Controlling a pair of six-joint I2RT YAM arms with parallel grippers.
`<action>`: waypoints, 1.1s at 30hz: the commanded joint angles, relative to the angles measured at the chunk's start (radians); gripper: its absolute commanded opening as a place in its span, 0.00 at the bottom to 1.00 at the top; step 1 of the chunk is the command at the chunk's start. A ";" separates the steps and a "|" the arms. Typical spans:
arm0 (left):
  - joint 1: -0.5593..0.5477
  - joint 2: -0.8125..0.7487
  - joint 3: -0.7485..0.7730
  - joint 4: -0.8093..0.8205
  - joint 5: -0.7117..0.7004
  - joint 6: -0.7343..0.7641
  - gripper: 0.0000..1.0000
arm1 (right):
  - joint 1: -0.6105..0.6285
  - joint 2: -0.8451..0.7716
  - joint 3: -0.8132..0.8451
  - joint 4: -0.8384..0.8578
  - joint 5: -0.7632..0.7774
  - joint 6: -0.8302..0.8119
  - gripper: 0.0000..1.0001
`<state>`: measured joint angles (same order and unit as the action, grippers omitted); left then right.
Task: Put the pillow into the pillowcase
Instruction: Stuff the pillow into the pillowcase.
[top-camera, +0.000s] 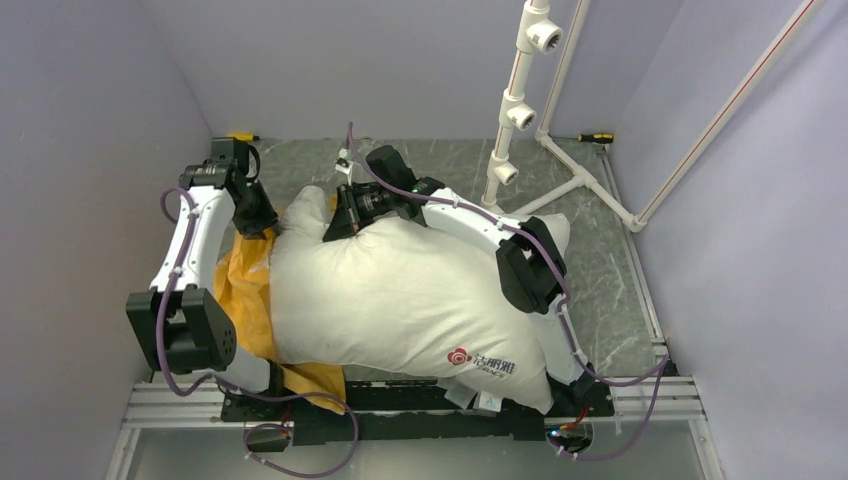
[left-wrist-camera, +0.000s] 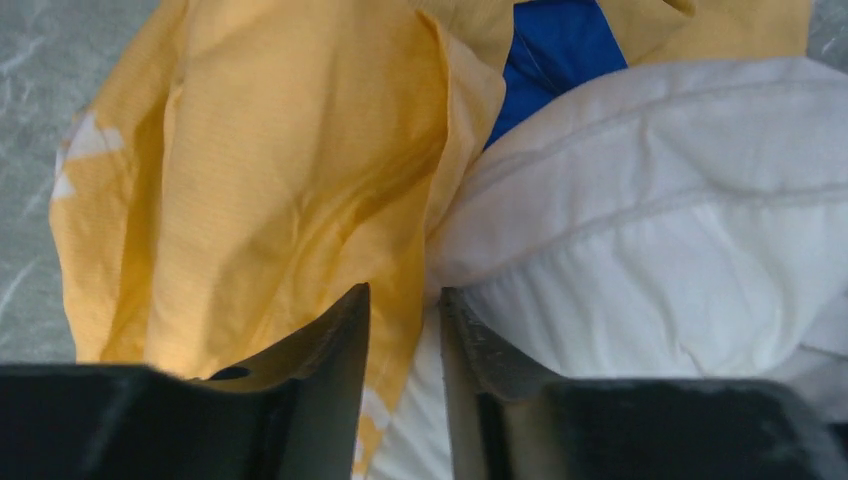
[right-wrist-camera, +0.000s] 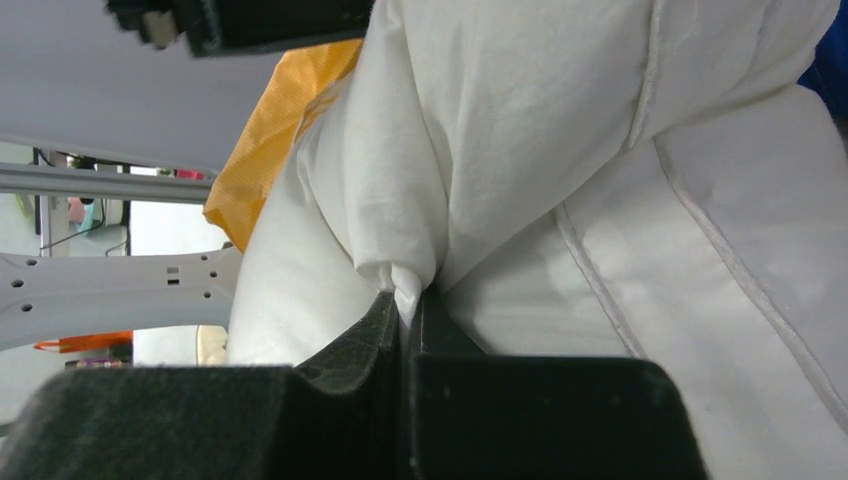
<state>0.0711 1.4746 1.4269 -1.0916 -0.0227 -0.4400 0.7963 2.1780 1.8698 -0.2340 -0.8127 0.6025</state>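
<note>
A: Entry one: pillow (top-camera: 400, 290). Location?

B: On the table (top-camera: 610, 260), seen from overhead. Its long axis runs from 10 o'clock to 4 o'clock. The logo (top-camera: 458, 356) end is at 4, by the arm bases (top-camera: 400, 402). The far end is at 10, against the pillowcase (top-camera: 245, 290).

A: Entry two: pillowcase.

B: Orange-yellow side up, bunched along the pillow's 9 o'clock flank and partly beneath it. By my reading the pillow is almost wholly outside it.

A: Entry three: right gripper (right-wrist-camera: 407, 295).

B: Clamped tight on a pinch of white pillow fabric at the 10 o'clock corner. The pillow body runs off from it toward 5 o'clock, and the case lies at its 8 o'clock.

A: Entry four: left gripper (left-wrist-camera: 402, 300).

B: The nearer arm to the case. Jaws at a narrow gap, not closed, with the yellow hem and a sliver of pillow lying in the gap. In the wrist view the case spreads from 9 to 12 o'clock of the fingertips. The pillow bulges at 2, and blue case fabric shows at 1.

A: Governing relation?

B: The case lies at about 9 o'clock of the held corner. The left probably needs to grip the hem so the corner can travel that way.
</note>
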 joint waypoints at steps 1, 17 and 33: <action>0.018 0.057 0.006 0.091 0.025 0.009 0.26 | 0.012 -0.023 -0.020 -0.109 -0.091 -0.004 0.00; 0.021 -0.108 0.151 0.220 0.245 0.043 0.00 | -0.034 -0.079 0.049 -0.008 -0.167 0.037 0.00; -0.188 0.004 0.467 0.195 -0.031 -0.082 0.00 | -0.034 -0.248 0.062 0.165 -0.251 0.020 0.00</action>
<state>-0.1215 1.4666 1.8420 -0.8532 0.1890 -0.4728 0.7414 2.1056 1.9297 -0.1280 -0.9512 0.6559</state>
